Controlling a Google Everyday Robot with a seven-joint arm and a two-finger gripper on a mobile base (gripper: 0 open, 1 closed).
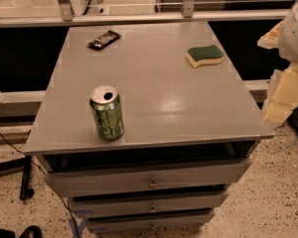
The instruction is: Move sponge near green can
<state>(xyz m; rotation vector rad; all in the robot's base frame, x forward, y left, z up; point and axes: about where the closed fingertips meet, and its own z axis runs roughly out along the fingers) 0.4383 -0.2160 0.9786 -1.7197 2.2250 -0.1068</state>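
The sponge (205, 55), with a dark green top and pale yellow base, lies flat on the grey cabinet top (154, 98) at the far right. The green can (107, 113) stands upright near the front left edge, its silver top open. My gripper (282, 98), pale cream in colour, hangs at the right edge of the view, beyond the cabinet's right side. It is to the right of the sponge and nearer the camera, and it touches nothing. Sponge and can are far apart, on opposite sides of the top.
A dark flat snack-bar wrapper (104, 39) lies at the far left of the top. The cabinet has several drawers (149, 182) below. A metal rail (139, 18) runs behind it. A black stand leg (25, 177) is on the speckled floor at left.
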